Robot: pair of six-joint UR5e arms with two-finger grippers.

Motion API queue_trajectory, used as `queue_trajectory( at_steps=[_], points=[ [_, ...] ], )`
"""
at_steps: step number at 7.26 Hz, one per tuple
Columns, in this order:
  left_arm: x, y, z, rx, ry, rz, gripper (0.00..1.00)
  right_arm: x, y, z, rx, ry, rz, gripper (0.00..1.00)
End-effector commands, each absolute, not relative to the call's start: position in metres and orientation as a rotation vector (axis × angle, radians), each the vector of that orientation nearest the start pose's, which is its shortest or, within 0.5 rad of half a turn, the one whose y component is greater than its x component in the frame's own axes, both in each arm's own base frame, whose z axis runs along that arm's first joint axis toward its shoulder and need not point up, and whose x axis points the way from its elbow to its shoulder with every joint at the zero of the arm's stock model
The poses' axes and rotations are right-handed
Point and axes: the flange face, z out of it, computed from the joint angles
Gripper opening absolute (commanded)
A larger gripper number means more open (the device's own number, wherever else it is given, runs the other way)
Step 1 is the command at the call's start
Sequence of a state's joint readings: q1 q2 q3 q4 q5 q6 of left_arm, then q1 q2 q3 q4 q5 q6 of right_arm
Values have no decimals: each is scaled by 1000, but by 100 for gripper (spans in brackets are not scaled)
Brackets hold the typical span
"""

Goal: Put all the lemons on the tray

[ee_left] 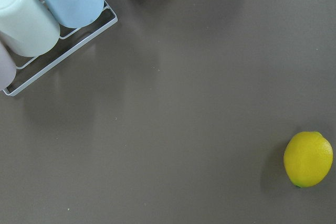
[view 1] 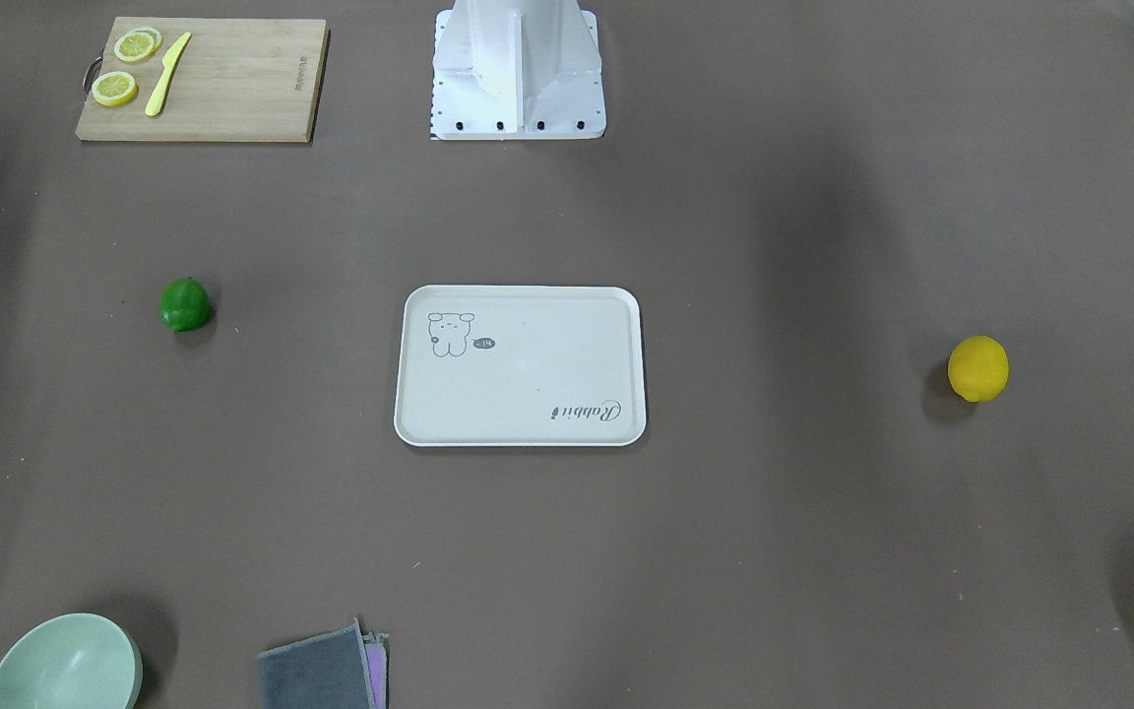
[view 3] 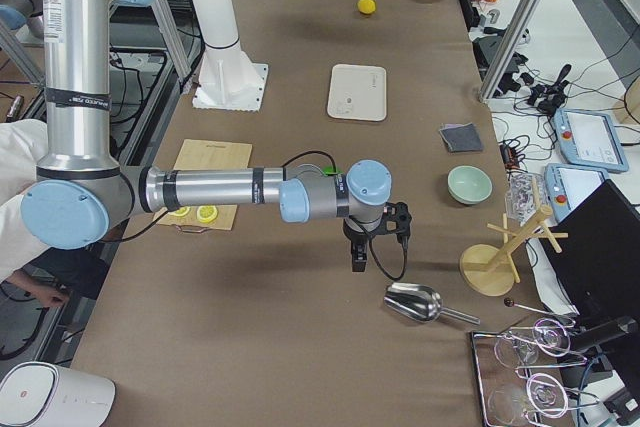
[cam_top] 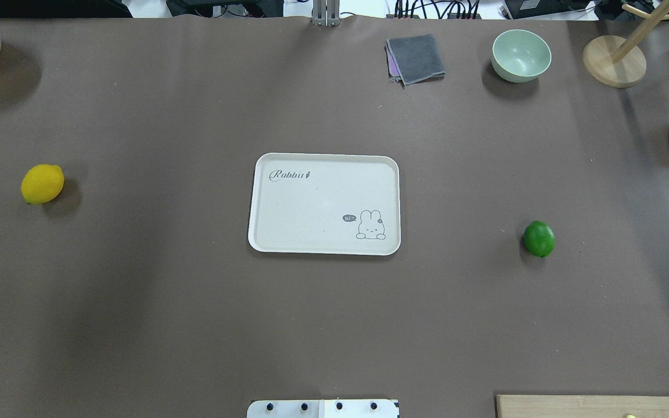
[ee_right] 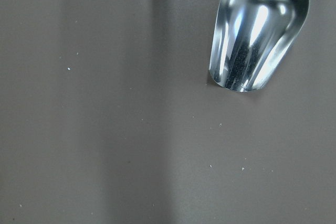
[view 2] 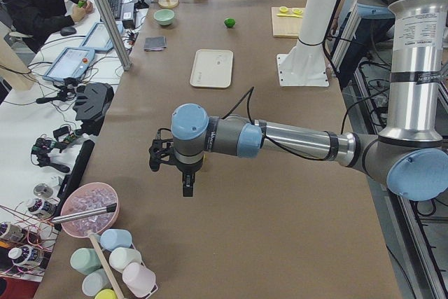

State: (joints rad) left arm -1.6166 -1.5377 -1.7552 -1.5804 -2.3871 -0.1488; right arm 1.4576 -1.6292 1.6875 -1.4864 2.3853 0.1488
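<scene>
Front-facing view: the tray (view 1: 528, 384) lies mid-frame. The green lemon (view 1: 185, 304) rests on the table well to its left and the yellow lemon (view 1: 977, 368) far to its right.

Overhead view: the same layout, mirrored.

Only the side views show the grippers. Left side view: the left gripper (view 2: 187, 185) hangs at lower middle, well apart from the tray near the top.

Right side view: the right gripper (view 3: 358, 259) points down mid-frame near a metal scoop (view 3: 412, 301). Whether either gripper's fingers are apart or together cannot be told.

Left wrist view: the yellow lemon sits at lower right.

Right wrist view: the scoop lies at upper right.
</scene>
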Motion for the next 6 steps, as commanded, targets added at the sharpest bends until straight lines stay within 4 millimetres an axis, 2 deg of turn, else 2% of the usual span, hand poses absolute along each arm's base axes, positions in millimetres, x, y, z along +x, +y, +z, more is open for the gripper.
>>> queue_trajectory(
  at_steps=[1,6],
  points=[
    [-83,-478,583,105,809,-120,98,7,-478,617,27,-827,-24,100],
    [-84,-477,586,103,791,-123,98,7,-478,618,27,-827,-24,100]
  ],
)
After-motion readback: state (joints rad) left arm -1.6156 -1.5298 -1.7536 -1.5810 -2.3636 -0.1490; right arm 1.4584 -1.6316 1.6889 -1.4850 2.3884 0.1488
